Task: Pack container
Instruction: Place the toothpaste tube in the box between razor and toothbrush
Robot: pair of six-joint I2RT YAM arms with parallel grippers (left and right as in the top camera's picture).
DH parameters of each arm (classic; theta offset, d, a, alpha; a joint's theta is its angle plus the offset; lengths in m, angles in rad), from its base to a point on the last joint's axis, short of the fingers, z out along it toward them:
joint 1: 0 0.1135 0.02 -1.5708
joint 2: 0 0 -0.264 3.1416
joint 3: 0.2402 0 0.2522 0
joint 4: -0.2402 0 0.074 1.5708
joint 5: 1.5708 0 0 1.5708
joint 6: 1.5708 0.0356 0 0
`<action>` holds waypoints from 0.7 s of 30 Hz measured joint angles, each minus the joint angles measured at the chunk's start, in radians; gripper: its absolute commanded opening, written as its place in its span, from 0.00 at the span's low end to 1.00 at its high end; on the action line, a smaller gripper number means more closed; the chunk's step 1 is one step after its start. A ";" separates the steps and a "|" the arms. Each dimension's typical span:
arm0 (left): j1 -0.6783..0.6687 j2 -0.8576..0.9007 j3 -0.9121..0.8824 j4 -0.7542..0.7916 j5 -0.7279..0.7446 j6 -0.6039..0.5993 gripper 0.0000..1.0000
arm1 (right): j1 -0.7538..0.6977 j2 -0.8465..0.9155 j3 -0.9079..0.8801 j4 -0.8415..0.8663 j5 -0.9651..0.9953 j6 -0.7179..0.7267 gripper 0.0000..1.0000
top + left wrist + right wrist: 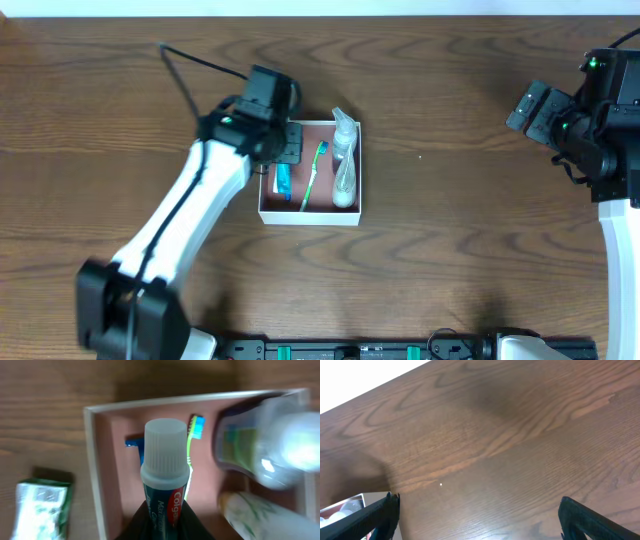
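The container (pixel 310 218) is a shallow white-walled box with a pink-brown floor, at the table's middle. In it lie a green toothbrush (pixel 312 172), a clear spray bottle (pixel 343 130) and a second bottle (pixel 345 182). My left gripper (pixel 284 150) hangs over the container's left part. In the left wrist view it (pixel 165 516) is shut on a Colgate toothpaste tube (pixel 165 460) with a white cap, held above the container floor (pixel 120 480). A blue razor (pixel 133 442) lies behind the tube. My right gripper (pixel 535 110) is open and empty over bare wood (pixel 480 520), far right of the container.
A green and white packet (pixel 40 510) lies on the table just outside the container's left wall. The container's corner shows at the lower left of the right wrist view (pixel 347 505). The table is dark wood.
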 measured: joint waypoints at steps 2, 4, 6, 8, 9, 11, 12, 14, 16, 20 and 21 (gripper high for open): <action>-0.006 0.057 -0.006 0.013 -0.004 -0.010 0.17 | 0.000 0.000 0.000 0.000 0.000 0.000 0.99; -0.008 0.109 -0.012 0.014 -0.009 -0.022 0.17 | 0.000 0.000 0.000 0.000 0.000 0.000 0.99; -0.008 0.148 -0.017 0.014 -0.010 -0.032 0.27 | 0.000 0.000 0.000 0.000 0.000 0.000 0.99; -0.008 0.171 -0.021 0.014 -0.008 -0.037 0.34 | 0.000 0.000 0.000 0.000 0.000 0.000 0.99; -0.008 0.177 -0.022 0.014 -0.008 -0.043 0.35 | 0.000 0.000 0.000 0.000 0.000 0.000 0.99; -0.008 0.178 -0.023 0.013 -0.006 -0.052 0.38 | 0.000 0.000 0.000 0.000 0.000 0.000 0.99; -0.008 0.176 -0.023 0.014 0.001 -0.053 0.40 | 0.000 0.000 0.000 0.000 0.000 0.000 0.99; -0.008 0.174 -0.021 0.010 0.017 -0.056 0.42 | 0.000 0.000 0.000 0.000 0.000 0.000 0.99; -0.008 0.169 -0.016 -0.012 0.031 -0.058 0.42 | 0.000 0.000 0.000 0.000 0.000 0.000 0.99; -0.008 0.118 0.019 -0.081 0.046 -0.058 0.43 | 0.000 0.000 0.000 0.000 0.000 0.000 0.99; -0.008 0.096 0.029 -0.092 0.046 -0.058 0.44 | 0.000 0.000 0.000 0.000 0.000 0.000 0.99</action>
